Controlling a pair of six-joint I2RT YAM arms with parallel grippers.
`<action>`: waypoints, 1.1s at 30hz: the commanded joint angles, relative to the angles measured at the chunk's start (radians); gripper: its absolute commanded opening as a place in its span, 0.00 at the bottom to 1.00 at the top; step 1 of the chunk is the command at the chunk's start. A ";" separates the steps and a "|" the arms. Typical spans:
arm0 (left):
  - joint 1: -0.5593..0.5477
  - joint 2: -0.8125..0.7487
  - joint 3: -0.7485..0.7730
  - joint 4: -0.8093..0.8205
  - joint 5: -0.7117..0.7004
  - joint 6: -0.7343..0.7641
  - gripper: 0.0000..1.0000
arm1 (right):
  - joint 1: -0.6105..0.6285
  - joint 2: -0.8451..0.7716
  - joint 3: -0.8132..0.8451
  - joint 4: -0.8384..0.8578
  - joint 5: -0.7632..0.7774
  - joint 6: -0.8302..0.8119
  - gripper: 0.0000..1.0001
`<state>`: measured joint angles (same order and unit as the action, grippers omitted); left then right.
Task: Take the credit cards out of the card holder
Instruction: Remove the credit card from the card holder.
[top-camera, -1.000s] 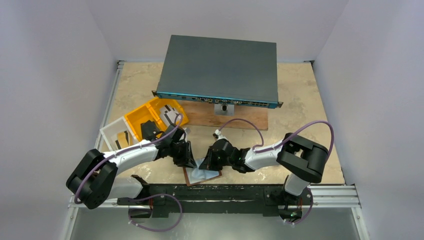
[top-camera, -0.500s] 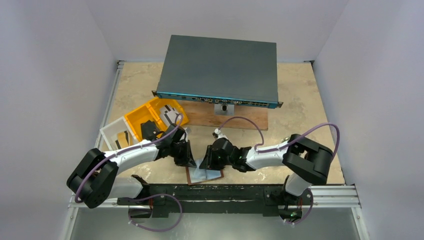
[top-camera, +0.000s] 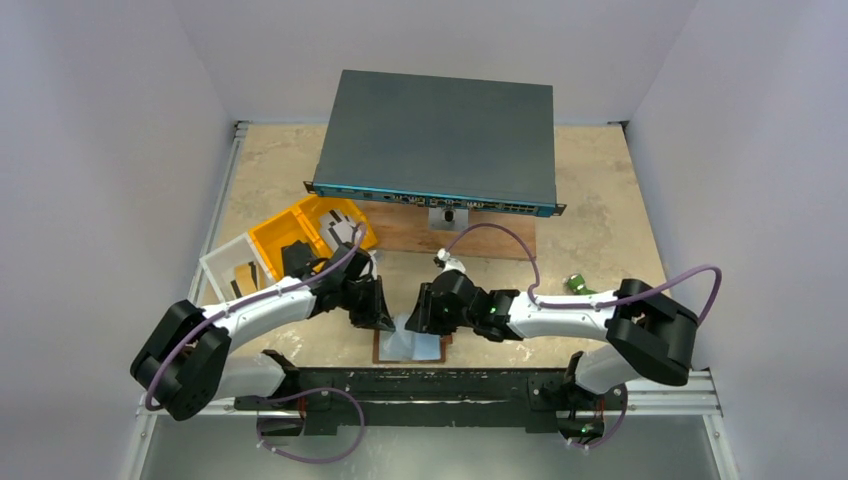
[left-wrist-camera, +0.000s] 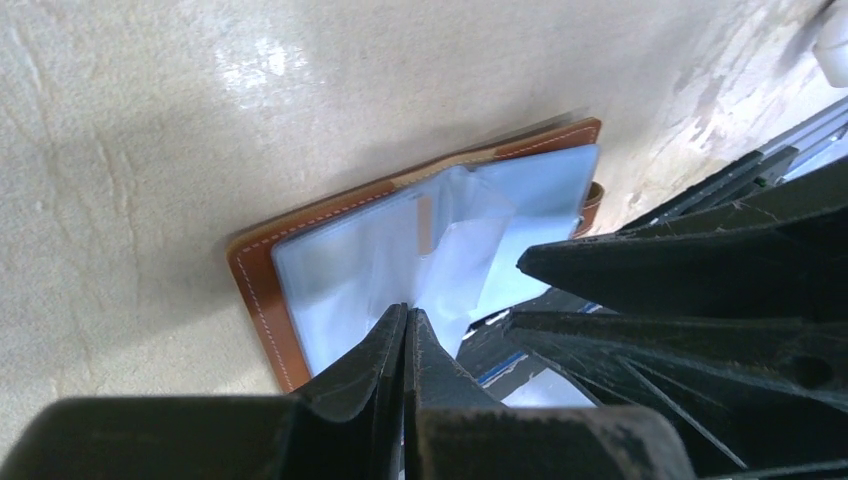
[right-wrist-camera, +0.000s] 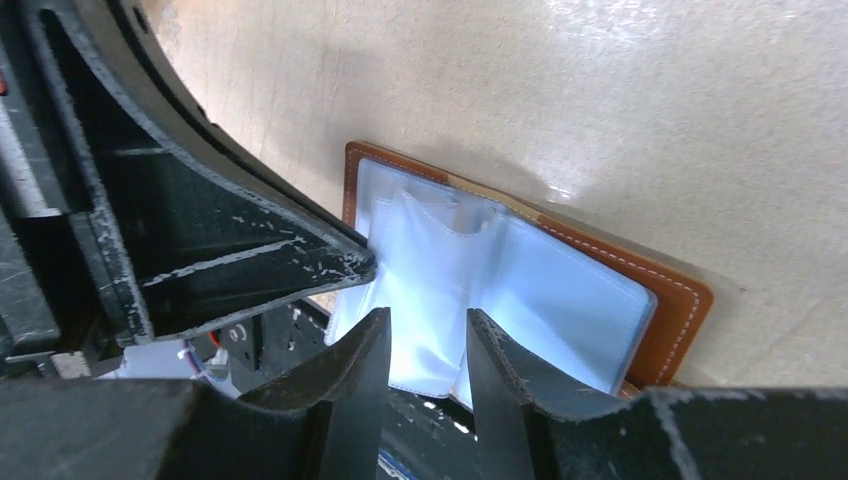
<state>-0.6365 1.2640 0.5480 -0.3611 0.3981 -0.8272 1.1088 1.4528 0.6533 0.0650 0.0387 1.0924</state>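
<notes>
The brown card holder (top-camera: 382, 350) lies open at the table's front edge, its pale blue clear pockets (left-wrist-camera: 350, 255) up, also in the right wrist view (right-wrist-camera: 560, 290). No card shows in the pockets. My left gripper (top-camera: 380, 318) is shut, its tips (left-wrist-camera: 408, 312) against a raised clear pocket leaf; I cannot tell if it pinches it. My right gripper (top-camera: 420, 320) is open by a narrow gap (right-wrist-camera: 425, 325) over the pockets' near edge. A white-grey card with dark marks (top-camera: 345, 232) and a black one (top-camera: 296, 255) lie in the yellow tray.
The yellow tray (top-camera: 268, 232) and a clear box (top-camera: 220, 268) stand at the left. A large grey network switch (top-camera: 440, 140) sits at the back on a wooden board (top-camera: 480, 240). A small green object (top-camera: 577, 285) lies at the right. A metal rail (top-camera: 660, 382) runs along the front edge.
The right arm's elbow swung out to the right, uncovering the green object. The card holder turned from tilted to square with the front edge. The left gripper stayed about where it was.
</notes>
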 joint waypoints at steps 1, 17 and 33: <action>-0.006 -0.035 0.047 0.009 0.047 -0.001 0.00 | -0.001 -0.042 0.027 -0.063 0.073 -0.019 0.35; -0.054 -0.032 0.066 0.006 0.007 -0.075 0.00 | -0.001 -0.100 -0.001 -0.297 0.264 -0.013 0.18; -0.152 0.040 0.126 0.044 0.011 -0.120 0.00 | 0.005 0.010 -0.024 -0.218 0.230 -0.022 0.07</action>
<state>-0.7544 1.2770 0.6315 -0.3668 0.3927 -0.9096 1.1088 1.4422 0.6437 -0.1791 0.2626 1.0794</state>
